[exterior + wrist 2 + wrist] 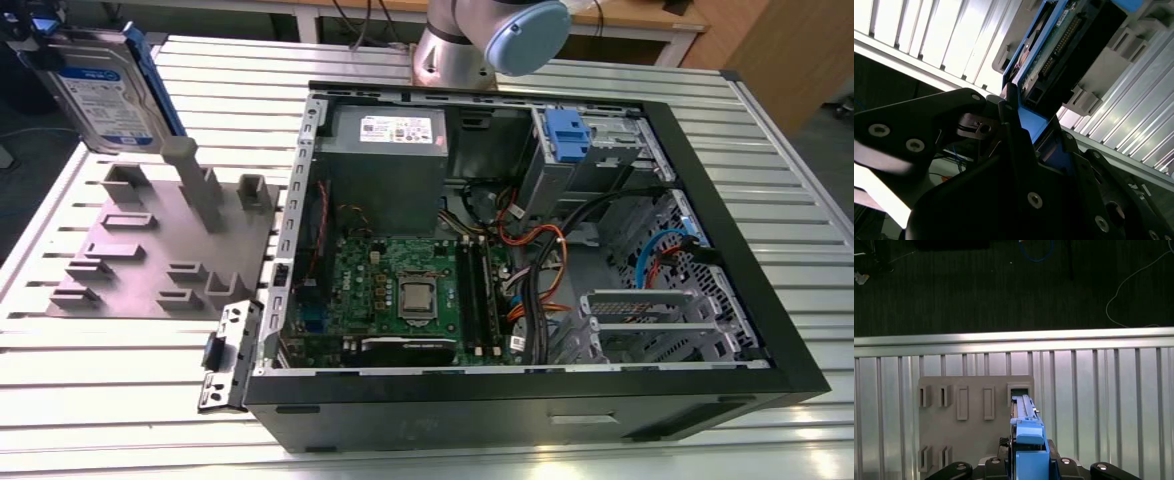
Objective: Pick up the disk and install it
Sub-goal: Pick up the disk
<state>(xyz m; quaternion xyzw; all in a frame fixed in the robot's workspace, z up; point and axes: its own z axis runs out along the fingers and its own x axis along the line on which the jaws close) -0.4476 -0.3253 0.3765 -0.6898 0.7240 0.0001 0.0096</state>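
The disk [107,95], a silver drive with a white-and-blue label and a blue bracket, hangs upright in the air above the grey fixture plate [134,250] at the exterior view's far left. My gripper [47,45] is shut on its upper end. In the first wrist view the disk [1026,432] shows edge-on between my fingers [996,462], partly overlapping the open slot [1020,390] in the plate below it. In the second wrist view the disk's circuit-board side [1054,45] sticks out past my gripper [1036,132].
An open black computer case [747,250] lies on the slatted aluminium table [107,400], to the exterior view's right of the plate. Inside are a motherboard [414,290], cables and a drive bay with a blue latch [567,135]. The arm's base [481,40] stands behind the case.
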